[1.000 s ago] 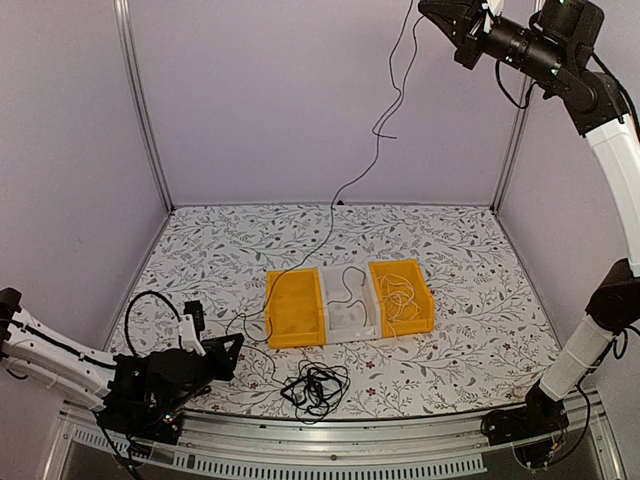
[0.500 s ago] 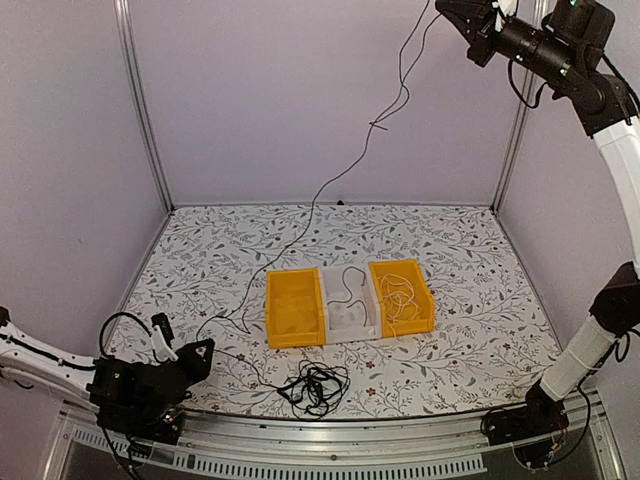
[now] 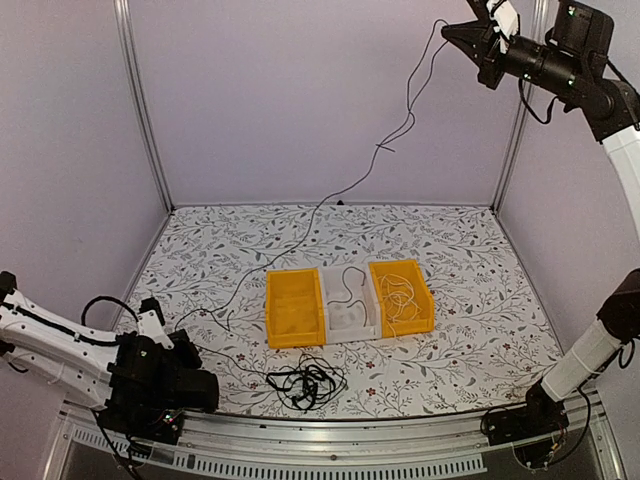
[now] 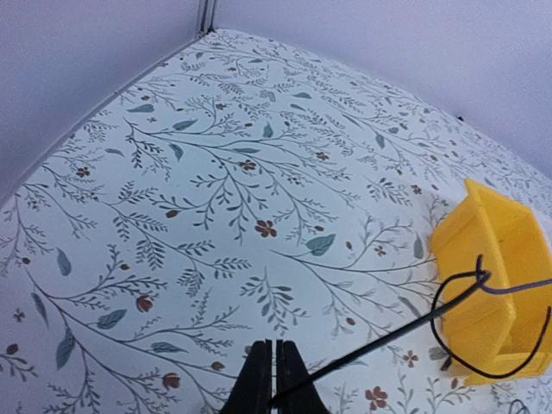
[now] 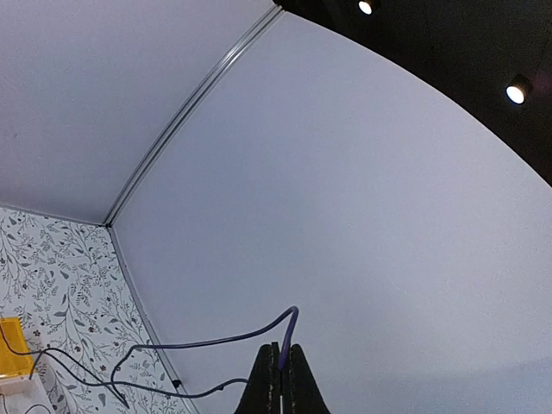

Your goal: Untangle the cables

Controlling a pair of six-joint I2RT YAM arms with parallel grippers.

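Black cables (image 3: pixel 308 382), thin, partly tangled

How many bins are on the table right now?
3, side by side mid-table: the left yellow bin, the white bin in the middle, and the right yellow bin. None seems hidden.
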